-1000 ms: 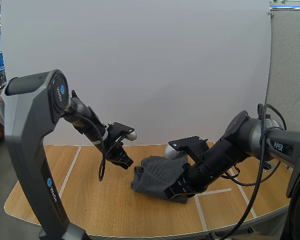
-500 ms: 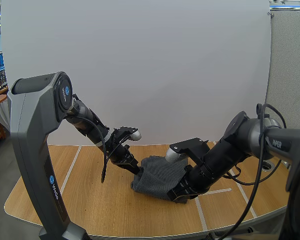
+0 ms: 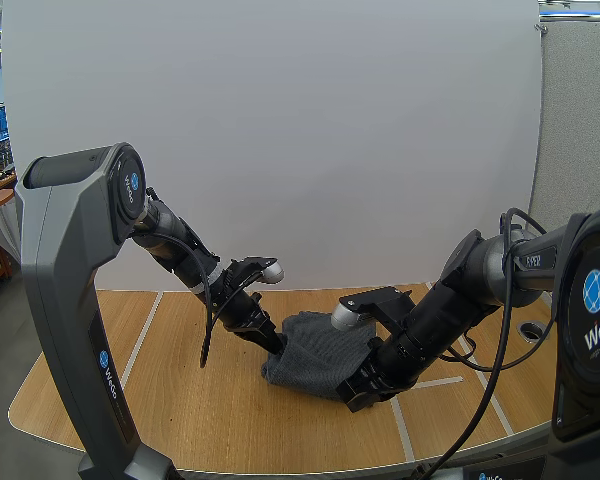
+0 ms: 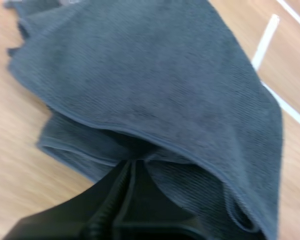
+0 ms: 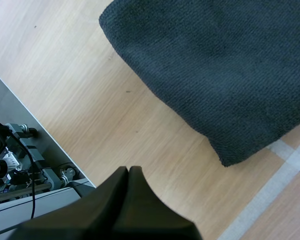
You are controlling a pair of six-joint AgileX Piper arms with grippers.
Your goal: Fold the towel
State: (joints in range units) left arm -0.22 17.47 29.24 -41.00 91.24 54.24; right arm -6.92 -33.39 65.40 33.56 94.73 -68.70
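Dark grey cloth towel point(image 3: 315, 350) already doubled into loose layers, mid light wooden table point(image 3: 180, 400). Left pincer point(image 3: 272, 344) clenched, tips touching towel's edge. Right pincer point(image 3: 358, 392) clenched empty beside front corner. Seemingly left: neatening only.

Towel point(image 3: 315, 348) lies heaped on the bench point(image 3: 170, 390), a touch right of centre. Left end effector point(image 3: 272, 345) is in at the towel's left edge, tip right at the fold between layers. Right end effector point(image 3: 358, 397) sits low by the towel's near right corner, over bare bench, just left of a tape line point(image 3: 399, 420)
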